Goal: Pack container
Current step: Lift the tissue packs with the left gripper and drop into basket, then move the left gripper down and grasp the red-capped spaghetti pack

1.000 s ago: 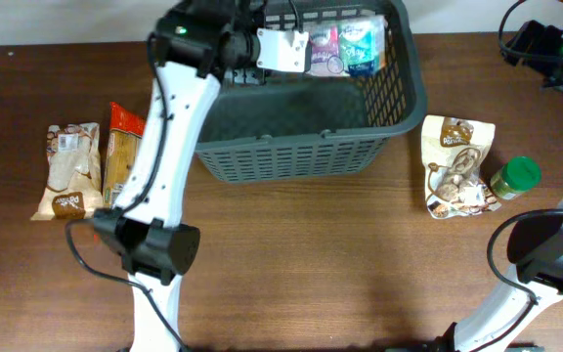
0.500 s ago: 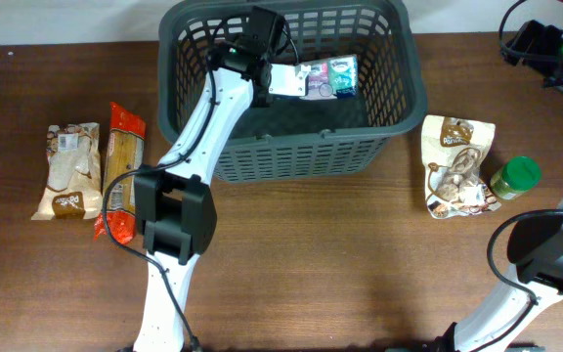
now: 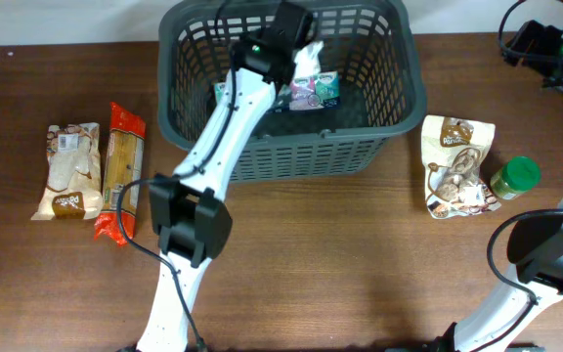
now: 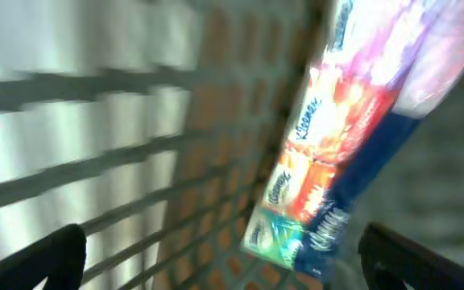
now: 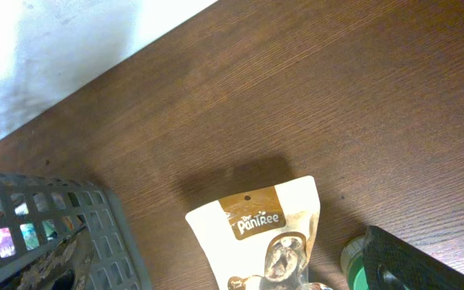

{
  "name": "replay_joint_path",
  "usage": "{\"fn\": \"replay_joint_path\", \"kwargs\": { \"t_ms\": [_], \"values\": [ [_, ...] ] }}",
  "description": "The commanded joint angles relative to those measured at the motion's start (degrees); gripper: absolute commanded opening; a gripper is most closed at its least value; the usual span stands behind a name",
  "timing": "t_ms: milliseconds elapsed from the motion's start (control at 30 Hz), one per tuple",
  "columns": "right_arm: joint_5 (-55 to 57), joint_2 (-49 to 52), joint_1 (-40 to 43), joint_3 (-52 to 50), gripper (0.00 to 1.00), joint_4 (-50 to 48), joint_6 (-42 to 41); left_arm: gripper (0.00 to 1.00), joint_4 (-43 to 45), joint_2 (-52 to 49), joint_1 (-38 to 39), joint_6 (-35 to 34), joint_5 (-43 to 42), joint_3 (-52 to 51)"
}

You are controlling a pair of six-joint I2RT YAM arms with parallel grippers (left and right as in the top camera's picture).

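Observation:
The container, a dark grey lattice basket, stands at the back middle of the table. My left gripper reaches down into it and is open; its two black fingertips stand far apart at the bottom corners of the left wrist view. A colourful pack of tissues lies loose against the basket floor, seen blurred beyond the jaws by the lattice wall. My right gripper hangs open high above the right end of the table, holding nothing.
A brown-and-white snack pouch and a green-lidded jar lie right of the basket, below my right gripper. A pale rice bag and a red pasta pack lie on the left. The basket corner shows in the right wrist view.
My left arm swung rightward and lower over the basket and its jaws opened. The tissue pack left the gripper and dropped to the basket floor. The right arm stayed still.

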State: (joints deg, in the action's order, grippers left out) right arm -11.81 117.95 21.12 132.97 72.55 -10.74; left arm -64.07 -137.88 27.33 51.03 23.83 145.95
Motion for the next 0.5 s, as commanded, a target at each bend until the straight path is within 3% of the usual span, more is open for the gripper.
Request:
{"fn": "replay_joint_path", "kwargs": {
  "t_ms": [0, 233, 367, 467],
  "values": [
    [0.72, 0.59, -0.09, 1.2, 0.99, -0.15, -0.28, 0.99, -5.57, 5.51, 0.42, -13.44, -2.36, 11.04],
    [0.72, 0.59, -0.09, 1.2, 0.99, -0.15, -0.28, 0.99, -18.67, 13.27, -1.05, -28.35, -2.47, 23.71],
    [0.72, 0.59, -0.09, 1.2, 0.99, -0.15, -0.28, 0.99, -27.56, 17.59, -5.64, -41.29, -2.47, 24.52],
    [0.72, 0.59, -0.09, 1.2, 0.99, -0.15, -0.28, 0.99, -32.61, 18.99, -11.06, -46.99, -3.19, 24.35]
  ]
}}
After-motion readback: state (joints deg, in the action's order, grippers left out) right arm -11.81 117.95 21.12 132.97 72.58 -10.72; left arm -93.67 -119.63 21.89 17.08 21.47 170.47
